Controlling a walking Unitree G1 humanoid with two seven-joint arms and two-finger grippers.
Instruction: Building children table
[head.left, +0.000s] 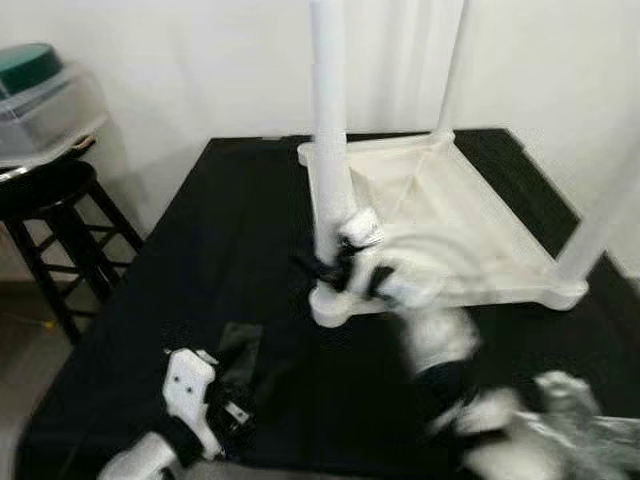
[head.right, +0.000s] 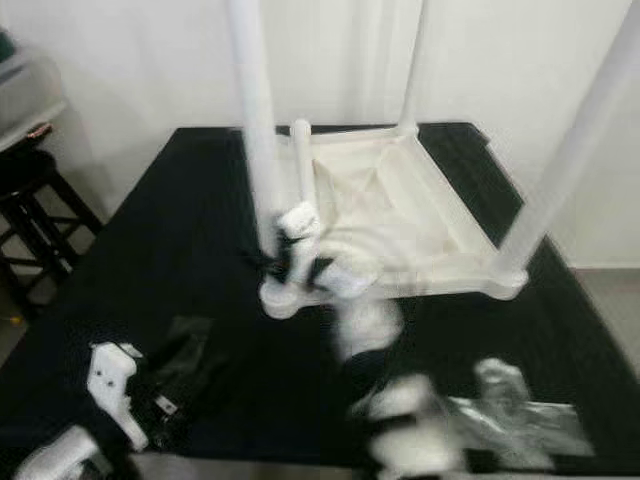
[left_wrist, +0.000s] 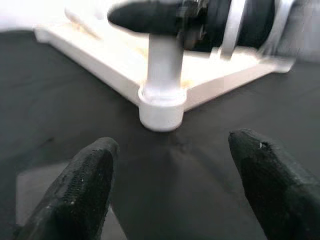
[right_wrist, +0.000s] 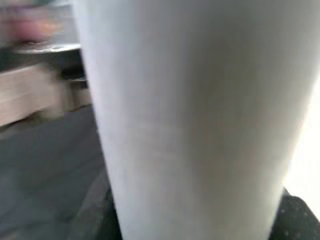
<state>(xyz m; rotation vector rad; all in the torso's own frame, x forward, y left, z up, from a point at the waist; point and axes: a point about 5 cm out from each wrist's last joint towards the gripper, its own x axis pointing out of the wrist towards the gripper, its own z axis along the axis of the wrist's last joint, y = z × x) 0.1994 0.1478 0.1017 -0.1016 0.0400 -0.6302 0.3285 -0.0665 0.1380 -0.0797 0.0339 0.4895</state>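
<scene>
A white children's table (head.left: 470, 230) lies upside down on a black-covered worktop (head.left: 200, 250), its legs pointing up. My right gripper (head.left: 335, 265), blurred by motion, is shut on the near-left leg (head.left: 330, 120) just above its corner socket (left_wrist: 161, 107). In the right wrist view that leg (right_wrist: 190, 115) stands close up between the black fingers (right_wrist: 297, 217). My left gripper (left_wrist: 172, 142) is open low over the worktop in front of the same corner, holding nothing; in the left eye view the left gripper (head.left: 235, 400) sits at the near left.
A black stool (head.left: 50, 200) to the left carries a clear plastic box with a green lid (head.left: 40, 100). A crinkled silver bag (head.left: 590, 420) lies at the front right. A flat dark sheet (head.left: 235, 345) lies by the left gripper. A white wall stands behind.
</scene>
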